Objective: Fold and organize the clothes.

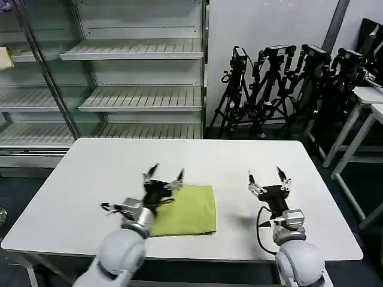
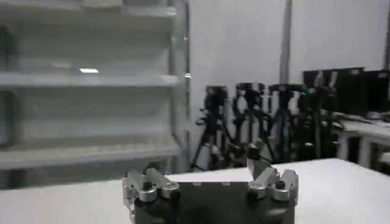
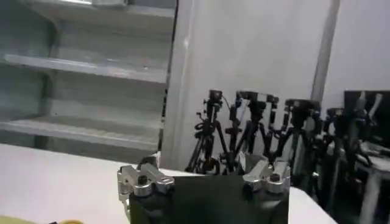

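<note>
The clothes, one lime T-shirt [image 1: 188, 210] folded into a small flat rectangle, lie on the white table [image 1: 90, 179] near its front edge. My left gripper [image 1: 163, 174] hovers raised over the shirt's left part, fingers spread open and pointing forward, holding nothing. My right gripper [image 1: 267, 176] is raised over bare table to the right of the shirt, also open and empty. In the left wrist view my left gripper [image 2: 210, 167] points toward the far table edge. A yellow sliver of the shirt [image 3: 36, 220] shows in the right wrist view to the left of my right gripper [image 3: 204, 164].
Empty metal shelving [image 1: 131, 78] stands behind the table. A row of black tripods [image 1: 281, 89] lines the wall at the back right. Another table [image 1: 365, 113] stands at the far right.
</note>
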